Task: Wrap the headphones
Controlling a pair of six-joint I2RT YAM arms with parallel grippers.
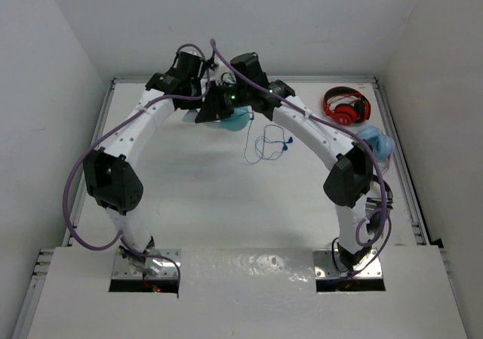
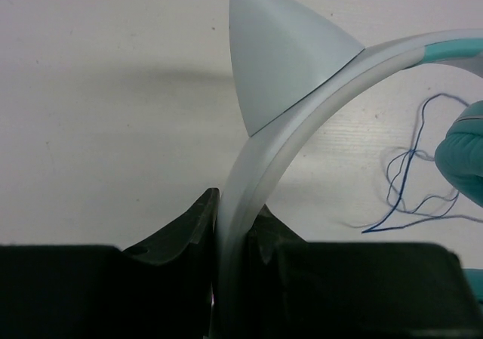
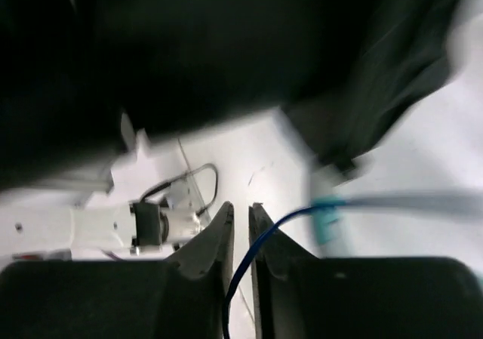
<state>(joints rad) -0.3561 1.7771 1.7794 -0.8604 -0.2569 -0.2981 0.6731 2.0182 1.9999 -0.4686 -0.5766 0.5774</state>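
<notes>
— Where is the cord?
— Most of the cord (image 1: 266,144) lies in loose loops on the counter (image 1: 189,195), near the middle. None of it goes round anything yet.
— And the headphones (image 1: 238,118)?
— Just behind the loops, toward the far side. The left tool (image 2: 235,207) pinches the pale headband (image 2: 302,112). The right tool (image 3: 241,212) is almost pressed together, with the blue cord caught between its tips.
— So is the job done?
— No. I think it has only begun. Both grips are on, but all the winding is left.
— What is farther back?
— Some red headphones (image 1: 346,105), far right. Not ours.
</notes>
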